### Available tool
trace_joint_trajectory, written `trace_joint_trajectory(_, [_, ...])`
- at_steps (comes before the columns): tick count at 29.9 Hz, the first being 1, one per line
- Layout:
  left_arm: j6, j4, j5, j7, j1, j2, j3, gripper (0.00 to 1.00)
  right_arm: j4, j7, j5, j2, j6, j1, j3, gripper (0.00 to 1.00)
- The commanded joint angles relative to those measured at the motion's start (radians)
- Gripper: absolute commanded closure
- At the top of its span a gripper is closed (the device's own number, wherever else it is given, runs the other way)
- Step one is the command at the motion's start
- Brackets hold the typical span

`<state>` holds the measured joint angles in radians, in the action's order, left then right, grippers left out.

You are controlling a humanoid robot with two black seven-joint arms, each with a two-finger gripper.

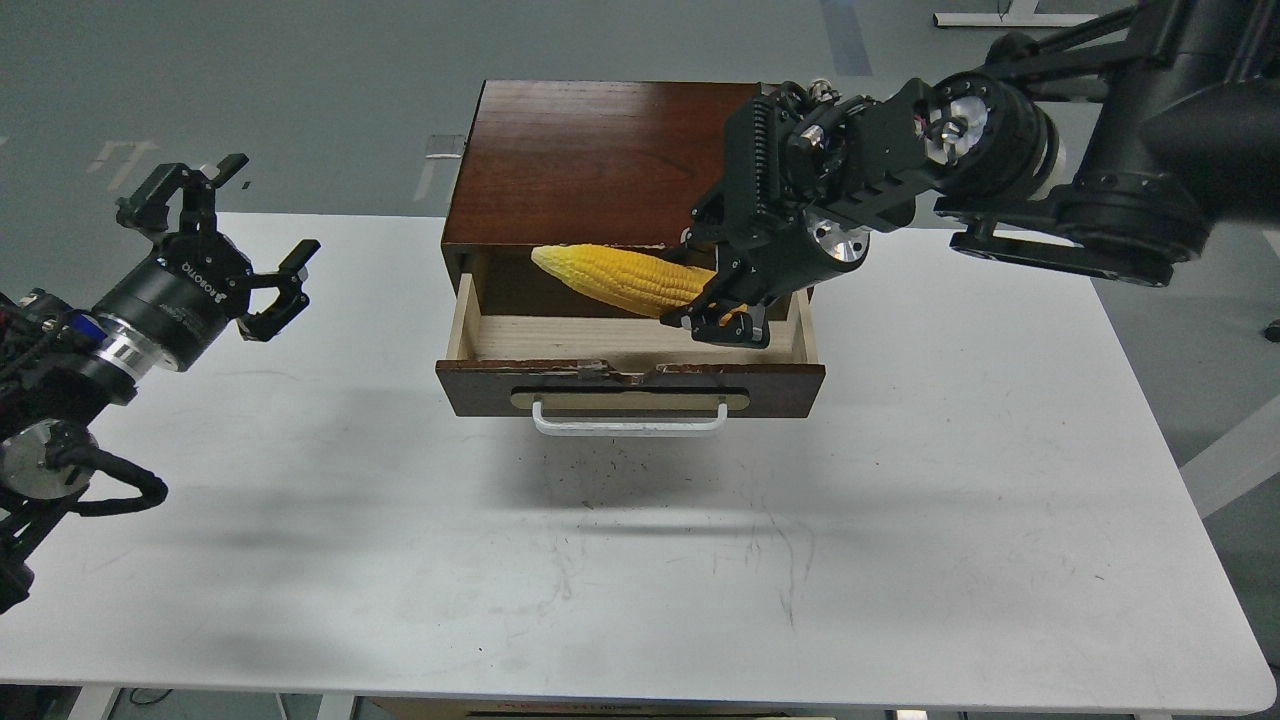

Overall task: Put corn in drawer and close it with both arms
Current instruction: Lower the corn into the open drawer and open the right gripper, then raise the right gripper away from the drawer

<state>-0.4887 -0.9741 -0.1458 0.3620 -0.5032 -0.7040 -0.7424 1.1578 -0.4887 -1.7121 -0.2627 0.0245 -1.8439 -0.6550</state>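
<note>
The yellow corn [618,279] hangs over the open drawer [630,388], lying almost level with its tapered tip pointing left. My right gripper [722,318] is shut on the corn's thick right end, just above the drawer's right part. The drawer is pulled out of the dark brown cabinet [600,160]; its pale wood inside shows, and its front has a chipped top edge and a white bar handle [630,425]. My left gripper [232,240] is open and empty, held above the table [640,560] well left of the drawer.
The cabinet stands at the table's far middle edge. The right arm [1080,190] reaches in from the upper right over the cabinet's right corner. The white table top shows scuff marks in front of the drawer.
</note>
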Motion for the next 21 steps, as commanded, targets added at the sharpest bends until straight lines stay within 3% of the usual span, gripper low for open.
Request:
trace_joint_trajectory(1, [0.000, 0.000, 0.000, 0.000, 0.000, 0.001, 0.000, 0.00, 0.002, 0.000, 0.006, -0.004, 0.000, 0.000, 0.002, 0.20])
trace_joint_trajectory(2, [0.000, 0.000, 0.000, 0.000, 0.000, 0.001, 0.000, 0.00, 0.003, 0.000, 0.012, -0.006, 0.000, -0.005, 0.003, 0.19])
trace_joint_trajectory(4, [0.000, 0.000, 0.000, 0.000, 0.000, 0.001, -0.002, 0.00, 0.008, 0.000, 0.023, -0.013, 0.000, -0.012, 0.014, 0.06])
trace_joint_trajectory(7, [0.000, 0.002, -0.001, 0.000, 0.000, 0.000, -0.002, 0.00, 0.013, 0.000, 0.061, -0.029, 0.000, -0.017, 0.035, 0.04])
trace_joint_trajectory(15, [0.000, 0.018, -0.008, 0.000, -0.046, 0.000, 0.000, 0.00, 0.057, 0.000, 0.449, -0.197, -0.003, -0.035, 0.117, 0.02])
trace_joint_trajectory(21, [0.000, 0.018, -0.012, 0.000, -0.061, 0.008, 0.000, 0.00, 0.053, 0.000, 0.707, -0.369, 0.000, 0.086, 0.224, 0.02])
